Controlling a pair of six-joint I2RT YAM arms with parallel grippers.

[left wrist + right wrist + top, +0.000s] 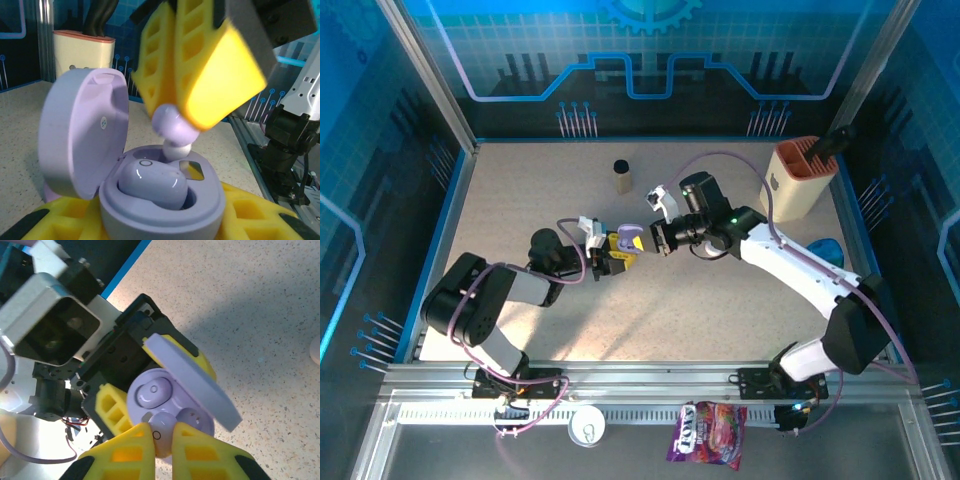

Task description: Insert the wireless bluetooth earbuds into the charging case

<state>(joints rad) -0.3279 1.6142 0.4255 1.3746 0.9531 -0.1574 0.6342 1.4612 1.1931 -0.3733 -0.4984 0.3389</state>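
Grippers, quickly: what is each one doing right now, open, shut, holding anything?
Left gripper: closed on the open purple charging case.
Right gripper: closed on a purple earbud at the case's free slot.

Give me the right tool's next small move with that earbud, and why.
Probably ease the right tool straight down a little. It pinches the purple earbud, whose tip is at the mouth of the empty socket in the open charging case, which the left tool holds. The other earbud is already seated.

glossy smooth lilac plastic charging case (160, 220) and earbud (171, 127), matt yellow plastic fingers (210, 85), speckled matt tabletop (260, 305)
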